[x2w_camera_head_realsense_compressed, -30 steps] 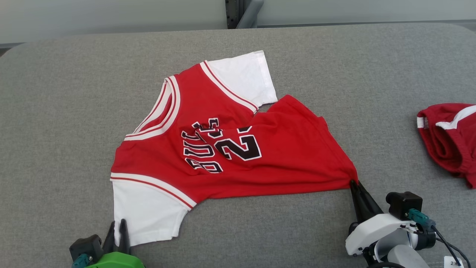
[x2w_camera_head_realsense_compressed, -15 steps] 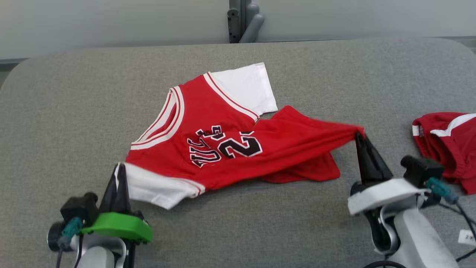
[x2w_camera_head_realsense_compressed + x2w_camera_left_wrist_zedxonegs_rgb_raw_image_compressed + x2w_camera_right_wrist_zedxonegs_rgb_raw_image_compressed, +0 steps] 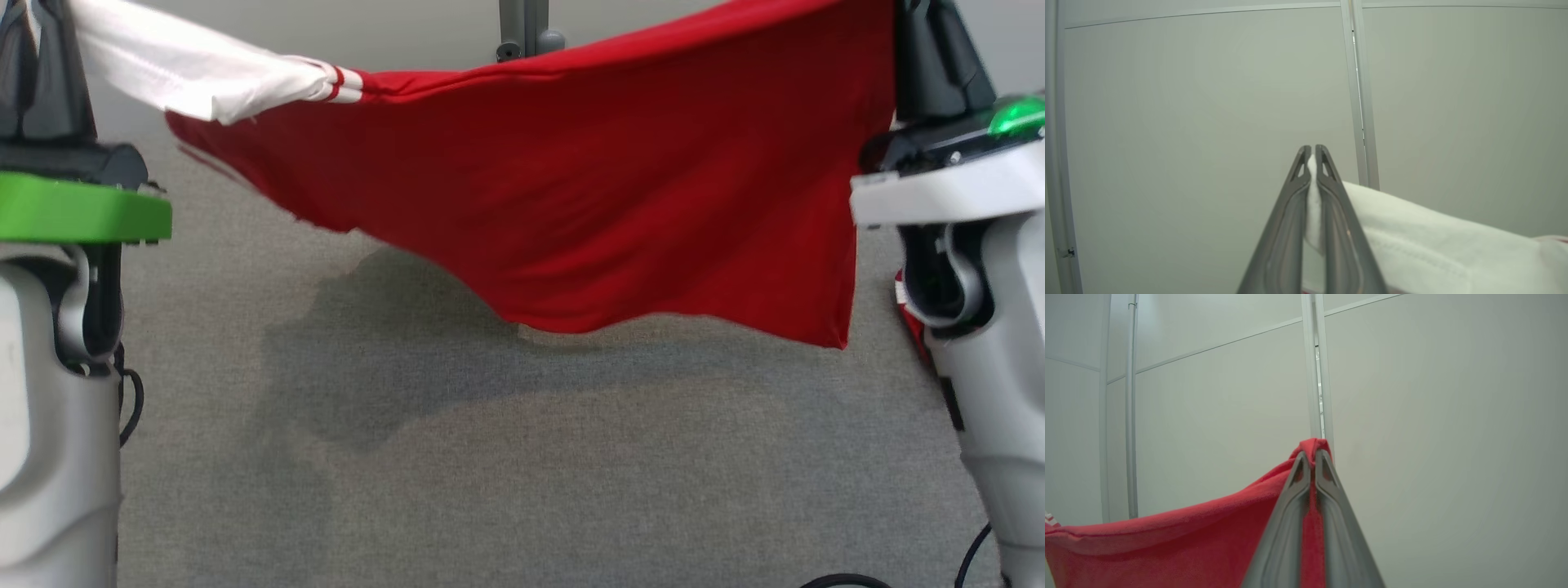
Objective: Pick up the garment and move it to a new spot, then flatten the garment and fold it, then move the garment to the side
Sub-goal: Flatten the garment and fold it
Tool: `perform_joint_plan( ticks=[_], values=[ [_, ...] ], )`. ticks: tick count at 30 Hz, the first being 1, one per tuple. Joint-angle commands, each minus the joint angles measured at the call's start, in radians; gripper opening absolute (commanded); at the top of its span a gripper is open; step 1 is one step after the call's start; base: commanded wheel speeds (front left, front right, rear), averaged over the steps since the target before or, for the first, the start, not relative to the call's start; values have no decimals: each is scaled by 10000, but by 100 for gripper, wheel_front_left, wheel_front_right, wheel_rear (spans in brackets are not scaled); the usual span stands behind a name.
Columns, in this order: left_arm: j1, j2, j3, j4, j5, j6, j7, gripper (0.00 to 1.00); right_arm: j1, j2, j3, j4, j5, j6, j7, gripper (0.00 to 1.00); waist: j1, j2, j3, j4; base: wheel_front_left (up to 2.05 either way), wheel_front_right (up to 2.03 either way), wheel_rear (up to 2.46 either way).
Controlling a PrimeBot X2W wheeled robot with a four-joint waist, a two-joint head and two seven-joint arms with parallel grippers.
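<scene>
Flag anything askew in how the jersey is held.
The jersey hangs lopsided: the left end effector pinches a white sleeve, the right end effector a red corner, so the cloth sags bunched between them above the table.

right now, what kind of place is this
Probably a robot lab or test cell: a grey fabric-covered table, bare pale wall panels joined by a metal post, and a red jersey held up by the left claw and right claw.

**Tips and corners lost at the frame's edge**

The head view's top edge cuts off the tips of the left claw (image 3: 37, 20) and right claw (image 3: 931, 20), and the shirt (image 3: 588, 188) corner at the right claw. Below that claw, a red scrap (image 3: 902, 294), perhaps cloth, hides behind the arm (image 3: 1004, 367).
</scene>
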Motion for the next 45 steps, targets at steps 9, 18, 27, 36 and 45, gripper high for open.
perform_joint_plan(
  ticks=[9, 18, 27, 36, 45],
  values=[
    [-3793, 810, -1411, 1162, 41, -25, 1644, 0, -3730, -1483, 765, 994, -157, -14, 612, 0, 0, 0, 3089, 251, 0, 0, 0],
    [-8282, 638, -2148, 3838, 1221, 110, 672, 0, -8384, -2171, 1655, 3708, -1488, -15, 736, 0, 0, 0, 5200, 486, 0, 0, 0],
    [-11280, 811, -2194, 5167, 1952, 613, -709, 0, -11783, -2112, 599, 5509, -2803, -15, -11, 0, 0, 0, 5426, 505, 0, 0, 0],
    [-8485, 367, -1706, 5303, 1135, 531, -755, 0, -9095, -1868, 730, 5560, -1784, -15, -25, 0, 0, 0, 5751, 336, 0, 0, 0],
    [-3215, -746, -680, 5065, 478, 338, -757, 0, -3807, -1640, 669, 4795, 229, -15, -28, 0, 0, 0, 4277, 159, 0, 0, 0]
  ],
)
